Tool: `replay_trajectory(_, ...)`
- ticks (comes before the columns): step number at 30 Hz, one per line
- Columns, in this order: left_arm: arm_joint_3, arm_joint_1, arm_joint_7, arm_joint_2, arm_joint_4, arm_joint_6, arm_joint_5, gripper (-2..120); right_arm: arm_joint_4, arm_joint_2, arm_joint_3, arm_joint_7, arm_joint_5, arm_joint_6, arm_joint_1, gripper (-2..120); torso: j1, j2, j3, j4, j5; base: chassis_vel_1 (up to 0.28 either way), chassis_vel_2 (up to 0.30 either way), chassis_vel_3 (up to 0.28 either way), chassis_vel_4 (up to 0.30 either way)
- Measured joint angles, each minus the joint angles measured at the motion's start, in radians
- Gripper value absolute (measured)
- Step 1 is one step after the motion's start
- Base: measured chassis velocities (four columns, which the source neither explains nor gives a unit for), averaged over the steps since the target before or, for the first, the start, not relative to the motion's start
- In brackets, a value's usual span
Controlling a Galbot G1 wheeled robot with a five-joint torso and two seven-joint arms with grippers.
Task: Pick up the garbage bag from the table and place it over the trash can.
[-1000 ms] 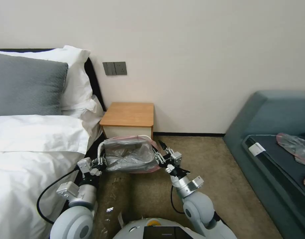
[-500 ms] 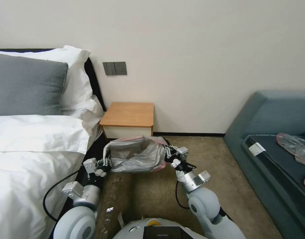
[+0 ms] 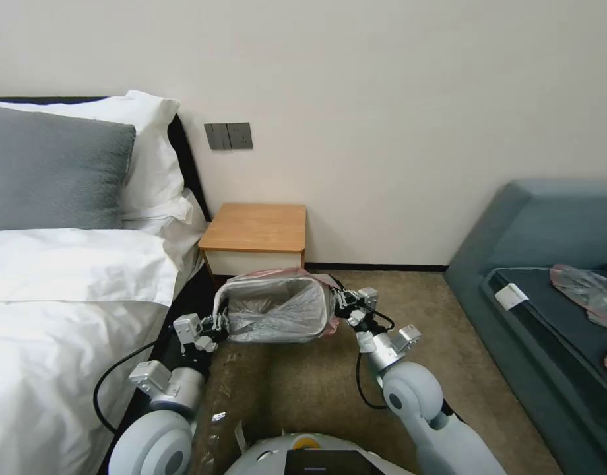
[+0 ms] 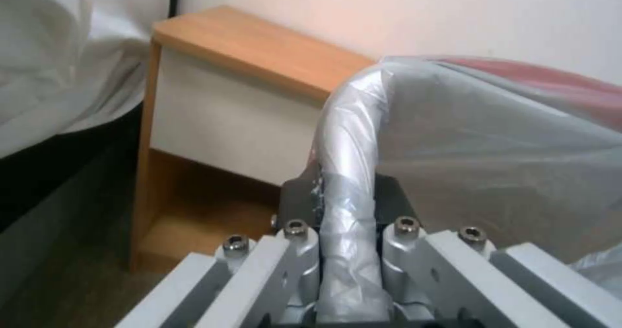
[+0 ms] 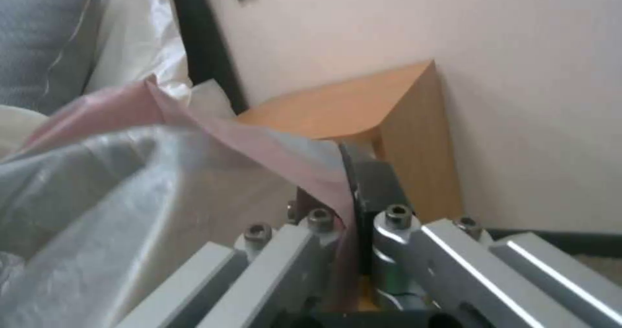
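Observation:
The garbage bag (image 3: 277, 310), grey and crinkly with a pink rim, hangs stretched between my two grippers just in front of the table (image 3: 254, 227). Its mouth is pulled into a wide rectangle. My left gripper (image 3: 218, 324) is shut on the bag's left edge, where the plastic (image 4: 486, 138) curves over a rounded edge between the fingers of the left gripper (image 4: 350, 269). My right gripper (image 3: 338, 305) is shut on the pink rim (image 5: 272, 148) at the right edge. The trash can is hidden; the bag covers whatever is under it. The table (image 4: 259, 56) (image 5: 337, 109) stands bare behind.
A bed (image 3: 66, 284) with white linen and a grey pillow runs along the left, close to my left arm. A blue-grey sofa (image 3: 547, 264) at the right carries more crumpled bags (image 3: 587, 290). Brown carpet (image 3: 396, 303) lies between them, with the wall right behind the table.
Both grippers have moved to the right with the bag. The right gripper has shifted right, and the bag's mouth is still a wide open rectangle.

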Motion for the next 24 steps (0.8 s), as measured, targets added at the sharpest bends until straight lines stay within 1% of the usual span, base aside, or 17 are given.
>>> replay_trajectory(3, 0.001, 0.000, 0.019, 0.000, -0.007, -0.001, 0.000, 5, 0.002, -0.013, 0.005, 0.014, 0.050, -0.015, 0.012, 0, 0.000, 0.000, 0.000, -0.0001, -0.0001, 0.000, 0.000, 0.000, 0.000)
replay_trajectory(6, 0.001, -0.002, 0.027, 0.001, -0.006, -0.008, -0.003, 5, -0.004, -0.024, 0.006, 0.019, 0.063, -0.022, 0.023, 0, 0.000, 0.000, 0.000, 0.0000, -0.0001, 0.000, 0.000, 0.000, 0.000)
replay_trajectory(10, 0.001, -0.006, 0.045, -0.002, -0.002, -0.030, -0.037, 5, -0.039, -0.038, -0.002, 0.016, 0.067, -0.024, 0.034, 0, 0.000, 0.000, 0.000, -0.0001, 0.0000, 0.000, 0.000, 0.000, 0.000)
replay_trajectory(19, 0.000, -0.006, 0.057, -0.001, -0.007, -0.035, -0.065, 5, -0.079, -0.036, -0.019, 0.019, 0.057, -0.018, 0.056, 0, 0.000, 0.000, 0.000, 0.0000, -0.0001, 0.000, 0.000, 0.000, 0.000)
replay_trajectory(24, 0.000, -0.007, 0.055, -0.001, -0.009, -0.035, -0.104, 5, -0.117, -0.036, -0.018, 0.017, 0.037, 0.006, 0.078, 2, 0.000, 0.000, 0.000, 0.0000, 0.0000, 0.000, 0.000, 0.000, 0.000)
